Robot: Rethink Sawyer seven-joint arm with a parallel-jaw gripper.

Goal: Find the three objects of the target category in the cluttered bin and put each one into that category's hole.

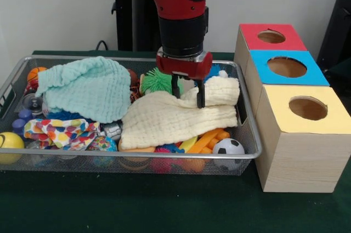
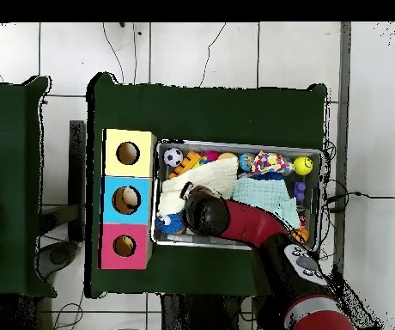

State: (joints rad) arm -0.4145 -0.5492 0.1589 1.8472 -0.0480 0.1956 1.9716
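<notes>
Bin [image 1: 248, 155]: silver wire-mesh basket on the green table [image 1: 164, 205], left of the boxes, packed with clutter.
Contents, left to right in the front view: yellow ball [image 1: 9, 144] at the near left corner; mint-green cloth [image 1: 88, 87] heaped at rear left; multicoloured spotted cloth [image 1: 57, 131] below it; green spiky ball [image 1: 159, 81] at rear centre; cream cloth [image 1: 178, 113] spread across the middle; orange sticks [image 1: 211, 138]; small football [image 1: 228, 148] at the near right corner.
Gripper [image 1: 187, 93]: hangs over the cream cloth, jaws apart, tips at a raised fold; nothing gripped.
Boxes: red-topped box, farthest, with the hole [image 1: 271, 37]; blue-topped box [image 1: 286, 67]; yellow-topped box [image 1: 307, 108], nearest.
</notes>
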